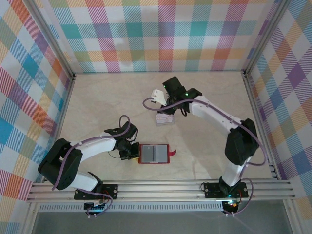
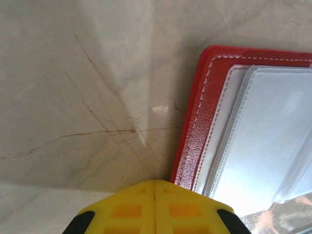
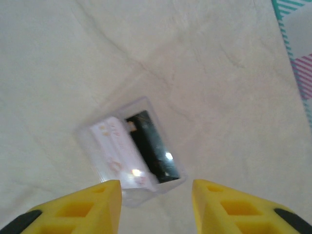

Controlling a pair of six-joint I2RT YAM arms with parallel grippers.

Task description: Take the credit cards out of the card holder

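Credit cards [image 3: 131, 151] lie under my right gripper [image 3: 156, 187], parted and empty; my left gripper [image 2: 155, 184], closed tight, sits at the card holder's [image 2: 195, 146] left edge.

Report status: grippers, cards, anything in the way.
Left gripper shut at card holder edge. Right gripper open over credit card on table. No obstruction seen.

Grained red leather-like card holder [image 2: 191, 146] (white stitching), glossy plastic pockets [image 2: 263, 146], smooth matt table [image 2: 73, 73], shiny credit cards [image 3: 117, 146].

Pale marbled table [image 1: 97, 97], plaid cloth walls [image 1: 161, 34], metal front rail [image 1: 161, 187]
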